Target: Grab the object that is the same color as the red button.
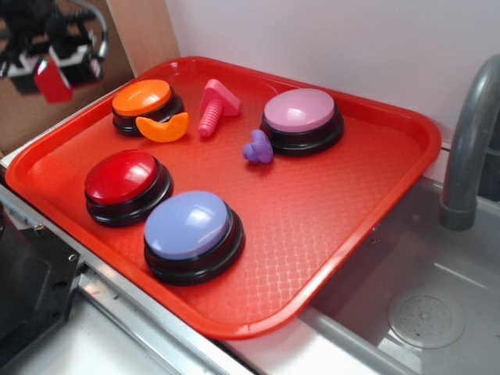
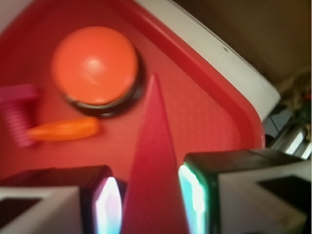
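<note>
Wrist view: gripper clamped on red wedge, frame centre; light, stiff, slick plastic; sloped faces, grip near base.

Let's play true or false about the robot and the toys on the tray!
1. The pincer holds the red wedge. True.
2. The wedge lies on the tray. False: it is lifted off it, up at the far left corner.
3. The orange crescent sits by the red button. False: it is beside the orange button.
4. The pink bolt is on the tray. True.
</note>
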Tool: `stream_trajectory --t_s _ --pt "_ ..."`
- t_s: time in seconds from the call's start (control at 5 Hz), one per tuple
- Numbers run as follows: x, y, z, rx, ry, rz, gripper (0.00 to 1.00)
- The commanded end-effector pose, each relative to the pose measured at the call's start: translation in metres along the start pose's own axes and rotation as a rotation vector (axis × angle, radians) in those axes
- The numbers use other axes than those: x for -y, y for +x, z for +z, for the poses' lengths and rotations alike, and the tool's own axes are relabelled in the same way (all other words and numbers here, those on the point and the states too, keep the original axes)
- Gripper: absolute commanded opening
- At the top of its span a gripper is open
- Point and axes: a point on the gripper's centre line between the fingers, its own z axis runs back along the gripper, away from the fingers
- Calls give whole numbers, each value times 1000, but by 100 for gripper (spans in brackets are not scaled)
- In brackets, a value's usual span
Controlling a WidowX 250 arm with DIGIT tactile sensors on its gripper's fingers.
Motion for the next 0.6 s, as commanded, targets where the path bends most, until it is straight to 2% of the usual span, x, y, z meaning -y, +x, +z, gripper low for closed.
stream_trajectory --t_s 0.0,0.2,0.4 --pt "75 -12 46 40 -119 -315 0" --pt "89 -21 45 48 -119 -370 0" --pt "82 -19 45 10 -108 -366 0"
